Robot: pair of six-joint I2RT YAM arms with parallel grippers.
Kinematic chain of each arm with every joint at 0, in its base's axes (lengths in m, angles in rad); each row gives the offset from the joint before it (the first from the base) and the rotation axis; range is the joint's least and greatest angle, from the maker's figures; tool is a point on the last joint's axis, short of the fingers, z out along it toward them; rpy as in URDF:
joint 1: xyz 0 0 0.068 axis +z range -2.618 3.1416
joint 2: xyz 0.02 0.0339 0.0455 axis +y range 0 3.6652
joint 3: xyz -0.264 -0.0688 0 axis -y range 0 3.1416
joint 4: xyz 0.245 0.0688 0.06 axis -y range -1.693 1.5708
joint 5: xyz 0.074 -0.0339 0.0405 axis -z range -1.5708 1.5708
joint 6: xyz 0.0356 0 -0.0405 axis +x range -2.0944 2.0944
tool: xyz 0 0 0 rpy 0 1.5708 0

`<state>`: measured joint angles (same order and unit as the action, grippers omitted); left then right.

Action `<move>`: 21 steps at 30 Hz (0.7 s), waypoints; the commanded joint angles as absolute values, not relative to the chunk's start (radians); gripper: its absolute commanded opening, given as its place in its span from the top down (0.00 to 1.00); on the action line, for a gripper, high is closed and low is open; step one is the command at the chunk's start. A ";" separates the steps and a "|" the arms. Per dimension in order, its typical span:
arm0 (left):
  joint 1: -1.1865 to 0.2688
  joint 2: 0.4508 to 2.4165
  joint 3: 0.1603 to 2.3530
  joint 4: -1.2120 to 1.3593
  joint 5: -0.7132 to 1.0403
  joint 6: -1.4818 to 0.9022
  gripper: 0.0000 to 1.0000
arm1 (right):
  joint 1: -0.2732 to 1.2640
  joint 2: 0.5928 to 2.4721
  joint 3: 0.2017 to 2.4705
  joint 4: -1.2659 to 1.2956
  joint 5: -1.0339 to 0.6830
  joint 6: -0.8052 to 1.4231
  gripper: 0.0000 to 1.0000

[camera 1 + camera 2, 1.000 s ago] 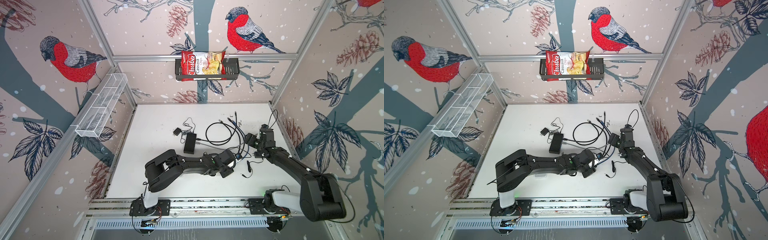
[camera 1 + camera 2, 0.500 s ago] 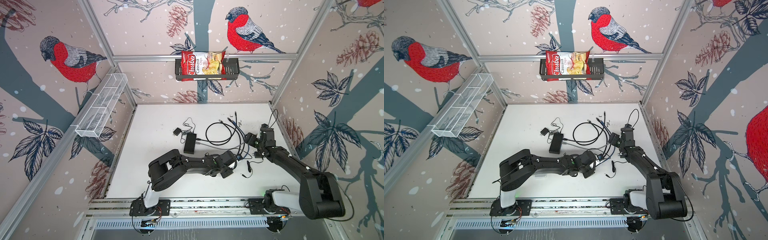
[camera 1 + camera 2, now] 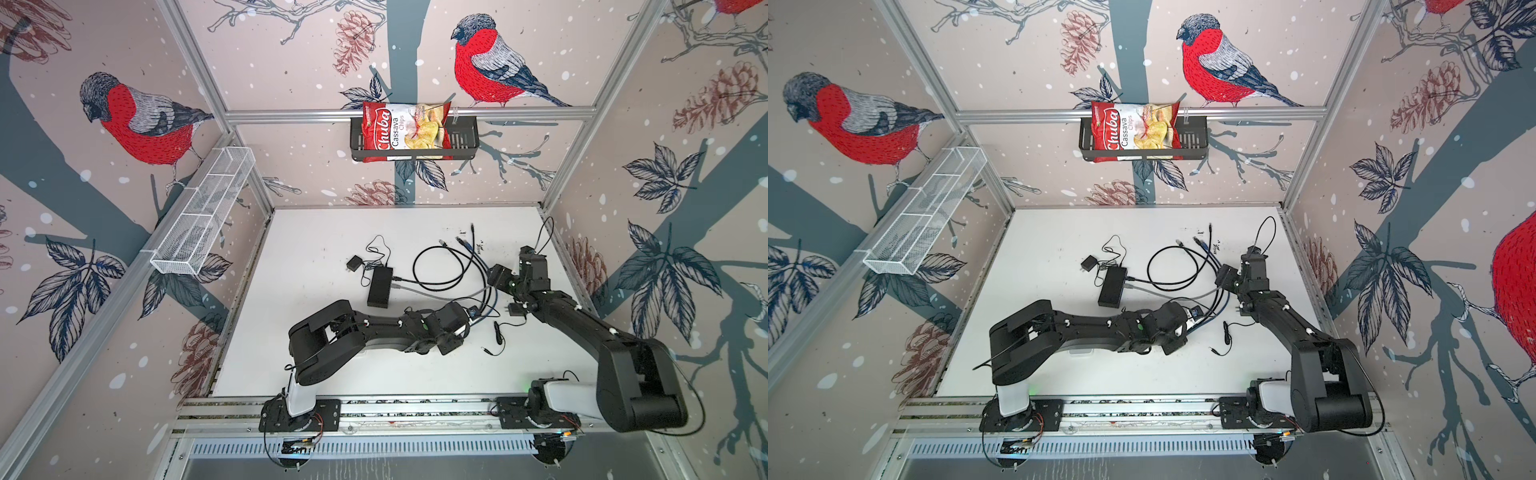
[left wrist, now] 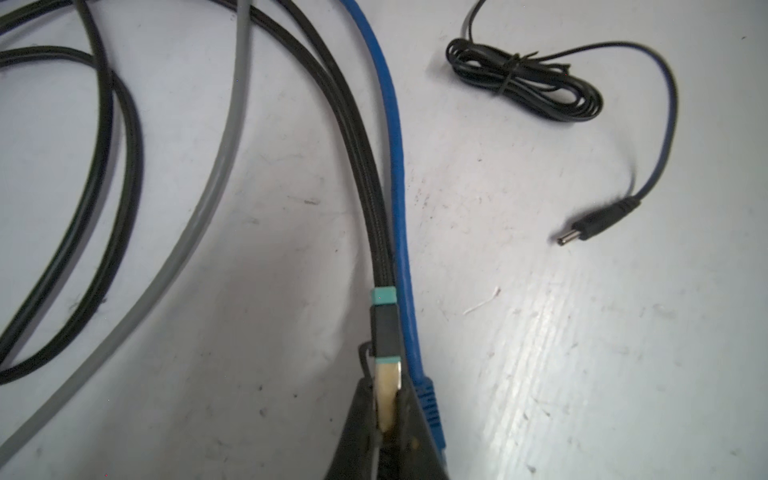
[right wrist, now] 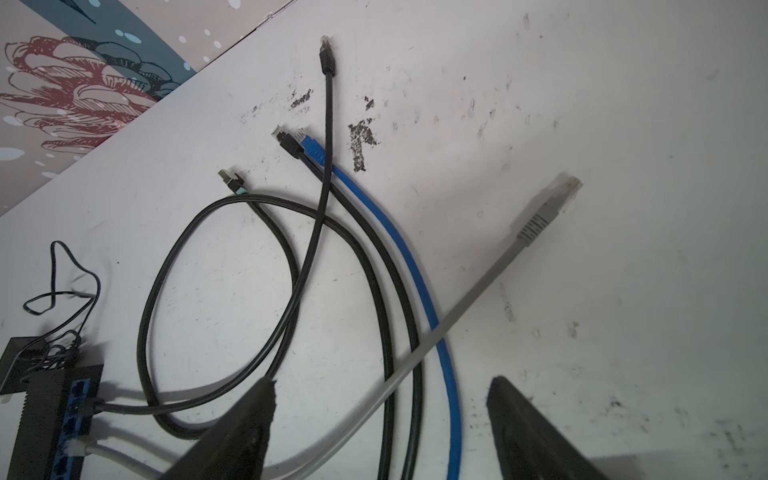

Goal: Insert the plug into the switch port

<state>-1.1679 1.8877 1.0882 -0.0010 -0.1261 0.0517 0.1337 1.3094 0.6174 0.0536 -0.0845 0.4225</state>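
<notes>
The left wrist view shows my left gripper (image 4: 386,390) shut on the pale clear tip of a plug (image 4: 385,328), which has a black boot with teal bands and ends a black braided cable. In both top views this gripper (image 3: 473,314) (image 3: 1194,312) sits low on the table, right of the black switch (image 3: 380,286) (image 3: 1113,286). The switch's blue port row (image 5: 77,411) faces the cables, with a black and a grey lead plugged in. My right gripper (image 5: 382,399) (image 3: 498,277) hangs open over the crossing cables, holding nothing.
A blue cable (image 4: 395,174) runs beside the held plug. A grey cable's free plug (image 5: 557,199) and several other loose plugs (image 5: 307,141) lie toward the back. A coiled thin wire (image 4: 523,83) and barrel connector (image 4: 582,228) lie nearby. A small adapter (image 3: 354,264) sits by the switch.
My left gripper has closed onto the teal-banded plug. The left arm shifted slightly. The right gripper has hardly moved and stays open.
</notes>
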 commanded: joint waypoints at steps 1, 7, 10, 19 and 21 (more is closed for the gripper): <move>-1.169 1.857 1.064 0.048 -0.219 0.060 1.00 | 0.153 1.299 0.613 0.130 -0.110 0.356 0.19; -1.161 1.794 0.971 0.111 -0.368 0.078 1.00 | 0.223 1.261 0.584 0.243 -0.112 0.196 0.20; -1.140 1.747 0.910 0.155 -0.383 0.096 1.00 | 0.298 1.258 0.571 0.278 -0.102 0.018 0.16; -1.054 1.580 0.753 0.265 -0.213 0.186 1.00 | 0.357 1.164 0.437 0.453 -0.228 -0.384 0.13; -1.042 1.556 0.737 0.264 -0.175 0.207 1.00 | 0.357 1.162 0.433 0.432 -0.289 -0.483 0.14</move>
